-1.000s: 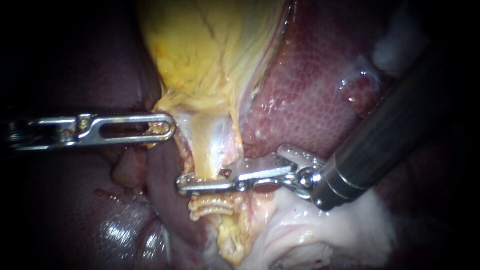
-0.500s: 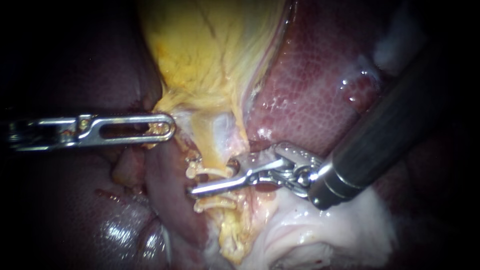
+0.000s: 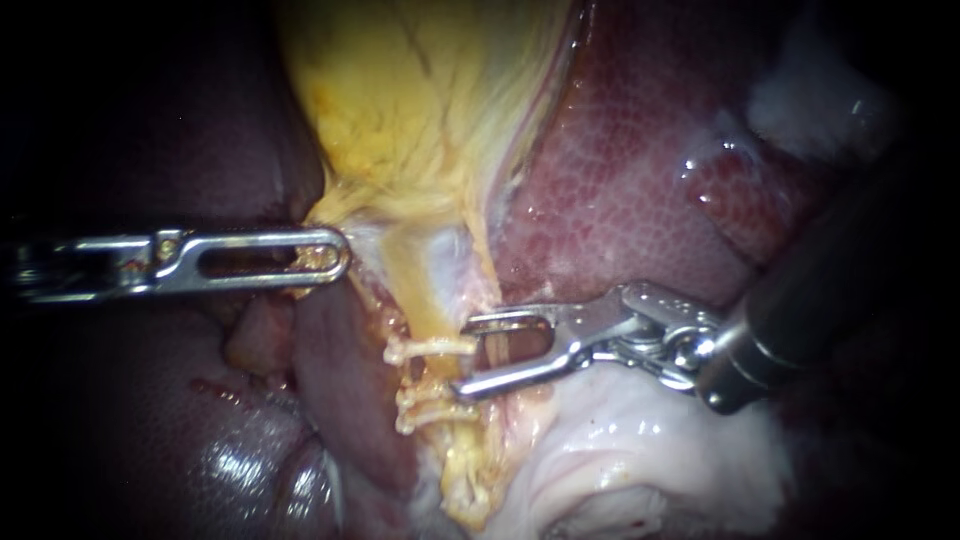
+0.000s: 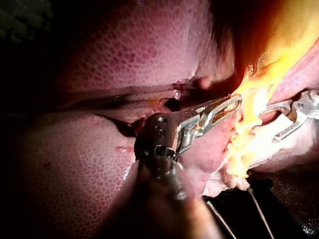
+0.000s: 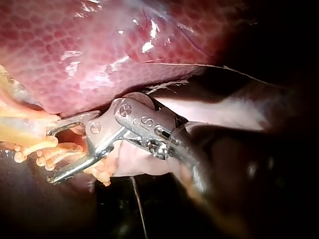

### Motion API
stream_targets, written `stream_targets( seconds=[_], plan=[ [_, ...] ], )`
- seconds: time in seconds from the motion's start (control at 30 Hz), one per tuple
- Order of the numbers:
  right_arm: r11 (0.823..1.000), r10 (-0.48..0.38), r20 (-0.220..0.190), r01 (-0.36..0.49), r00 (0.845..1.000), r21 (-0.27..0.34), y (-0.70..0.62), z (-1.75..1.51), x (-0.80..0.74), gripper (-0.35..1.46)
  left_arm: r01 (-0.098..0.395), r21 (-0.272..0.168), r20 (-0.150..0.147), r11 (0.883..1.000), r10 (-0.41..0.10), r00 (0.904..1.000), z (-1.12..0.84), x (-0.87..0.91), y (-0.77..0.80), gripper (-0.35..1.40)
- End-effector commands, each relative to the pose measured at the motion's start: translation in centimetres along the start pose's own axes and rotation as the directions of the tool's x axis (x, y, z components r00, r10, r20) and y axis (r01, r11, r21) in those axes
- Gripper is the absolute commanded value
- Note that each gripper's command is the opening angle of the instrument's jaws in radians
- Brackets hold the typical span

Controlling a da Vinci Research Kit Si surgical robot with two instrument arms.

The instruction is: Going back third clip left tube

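left instrument (image 4: 236, 103) | grips yellow tissue (image 4: 256, 84) | right instrument (image 4: 270, 123) beside (liver (image 4: 149, 50) behind)

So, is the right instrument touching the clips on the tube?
Cannot tell. In the endoscope view the right instrument stands open beside the clips, its lower tip overlapping one; neither wrist view shows plain contact or gap.

A surgical setting: exposed liver (image 3: 620, 190) and clips (image 3: 430, 348) on a tube (image 3: 418, 318).
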Motion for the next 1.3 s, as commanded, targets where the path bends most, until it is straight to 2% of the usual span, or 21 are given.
stream_targets(
  seconds=[0.03,0.2,0.27,0.4,0.73,0.9,1.03,1.2,1.3],
  plan=[
    [1.0,-0.016,0.0,0.016,1.0,0.003,-0.06,-0.06,0.08,0.6,0.0,0.0,-0.001,1.0,0.0,1.0,0.0,0.0,0.01,-0.35],
    [0.997,-0.071,-0.003,0.071,0.997,-0.012,-0.24,-0.3,0.42,0.6,-0.001,0.0,0.0,1.0,0.001,1.0,0.01,0.01,0.02,-0.35],
    [0.996,-0.083,0.01,0.083,0.996,-0.021,-0.29,-0.42,0.53,0.6,-0.001,0.0,0.0,1.0,0.001,1.0,0.02,0.01,0.02,-0.35],
    [0.994,-0.096,0.03,0.097,0.995,-0.04,-0.36,-0.6,0.66,0.6,-0.001,-0.001,0.001,1.0,0.001,1.0,0.02,0.01,0.02,-0.35],
    [0.994,-0.098,0.038,0.099,0.994,-0.044,-0.38,-0.74,0.68,0.6,-0.006,0.006,-0.002,1.0,0.006,1.0,0.14,0.11,0.05,-0.35],
    [0.994,-0.101,0.043,0.103,0.994,-0.042,-0.4,-0.77,0.68,0.6,-0.01,0.019,-0.006,1.0,0.01,0.9999,0.36,0.25,0.15,-0.35],
    [0.994,-0.101,0.044,0.103,0.994,-0.041,-0.42,-0.77,0.69,0.6,-0.013,0.017,-0.02,1.0,0.013,0.9997,0.56,0.36,0.22,-0.35],
    [0.994,-0.1,0.043,0.101,0.994,-0.04,-0.44,-0.78,0.71,0.6,-0.011,0.019,-0.028,1.0,0.012,0.9995,0.76,0.43,0.2,-0.35],
    [0.994,-0.104,0.047,0.106,0.994,-0.04,-0.45,-0.78,0.71,0.6,-0.013,0.021,-0.033,1.0,0.013,0.9994,0.81,0.46,0.19,-0.35]
  ],
)
